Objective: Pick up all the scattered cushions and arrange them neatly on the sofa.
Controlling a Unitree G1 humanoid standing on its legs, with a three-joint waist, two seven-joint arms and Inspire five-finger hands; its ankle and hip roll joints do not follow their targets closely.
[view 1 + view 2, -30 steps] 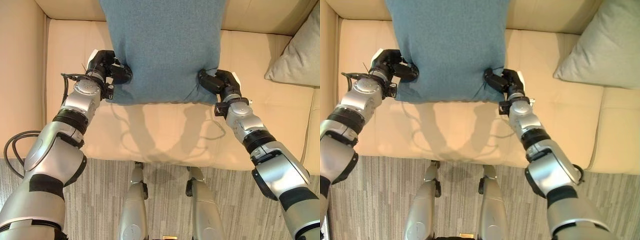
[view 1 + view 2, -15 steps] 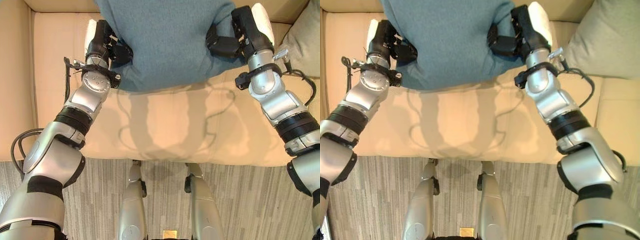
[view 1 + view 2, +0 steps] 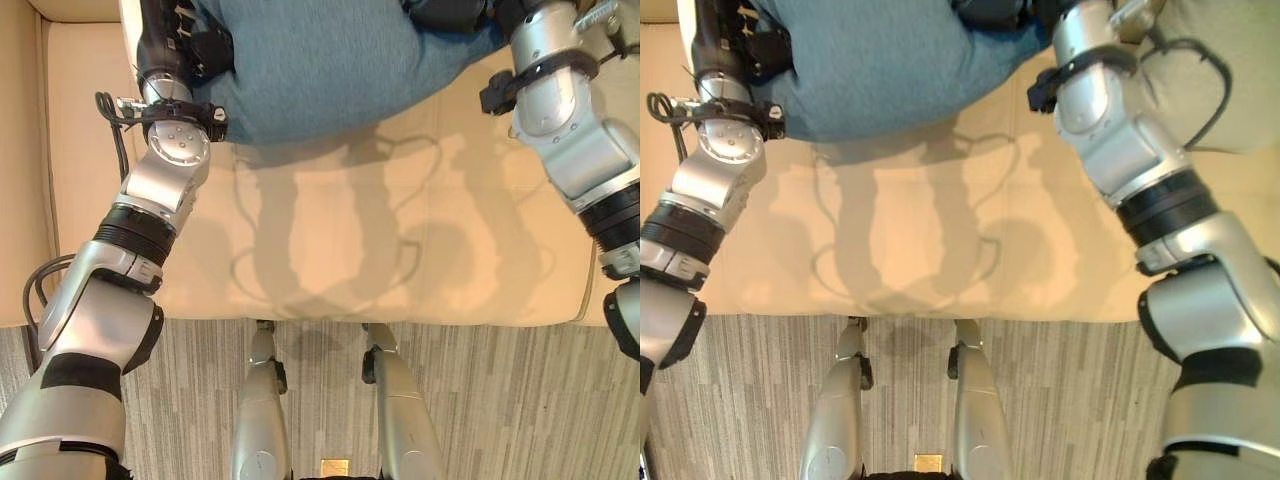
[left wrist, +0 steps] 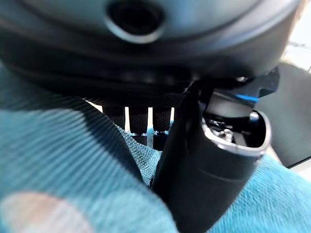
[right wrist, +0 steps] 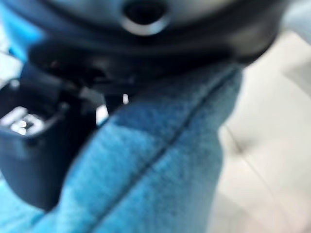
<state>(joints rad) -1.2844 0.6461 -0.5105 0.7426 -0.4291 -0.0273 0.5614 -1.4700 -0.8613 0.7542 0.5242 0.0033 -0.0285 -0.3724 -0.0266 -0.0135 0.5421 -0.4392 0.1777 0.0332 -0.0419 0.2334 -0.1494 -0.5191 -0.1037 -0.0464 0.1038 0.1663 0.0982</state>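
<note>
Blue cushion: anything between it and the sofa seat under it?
Nothing visible. The blue cushion is pinched at its sides by the left hand and the right hand, and the sofa seat below it is bare. A grey cushion sits off to the right, beside the path.

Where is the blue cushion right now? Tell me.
The blue cushion is held up at the top of the left eye view, above the sofa seat, gripped between the left hand and the right hand.
</note>
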